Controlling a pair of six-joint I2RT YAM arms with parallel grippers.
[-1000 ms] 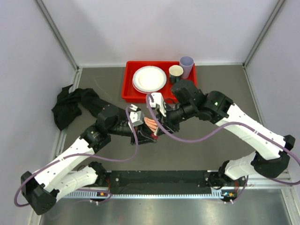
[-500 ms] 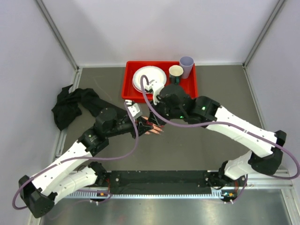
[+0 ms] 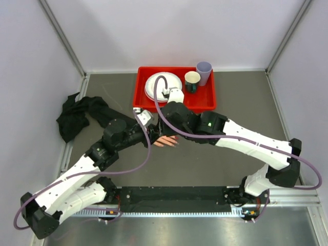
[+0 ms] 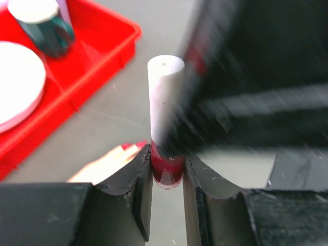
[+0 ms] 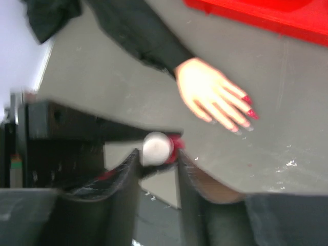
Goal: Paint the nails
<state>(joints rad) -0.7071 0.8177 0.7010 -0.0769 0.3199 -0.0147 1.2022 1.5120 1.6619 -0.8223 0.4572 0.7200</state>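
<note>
A pale mannequin hand (image 5: 207, 92) in a black sleeve (image 5: 148, 43) lies flat on the grey table, also visible in the top view (image 3: 168, 141). Its dark red nails (image 5: 250, 112) point right, and one nail (image 4: 135, 145) shows in the left wrist view. My left gripper (image 4: 166, 157) is shut on a dark red polish bottle (image 4: 166, 168) with a tall white cap (image 4: 165, 95). My right gripper (image 5: 158, 155) straddles that cap (image 5: 156, 147). The left finger touches it and a small gap shows on the other side, so the jaws stand open.
A red tray (image 3: 205, 100) at the back holds a white plate (image 3: 163, 84), a dark green cup (image 3: 192, 80) and a lavender cup (image 3: 204, 69). The bunched end of the black sleeve (image 3: 74, 115) lies at the left wall.
My right arm swung left and back from above the mannequin hand to the bottle's cap, and its jaws loosened. The left gripper moved back and turned, still holding the bottle.
</note>
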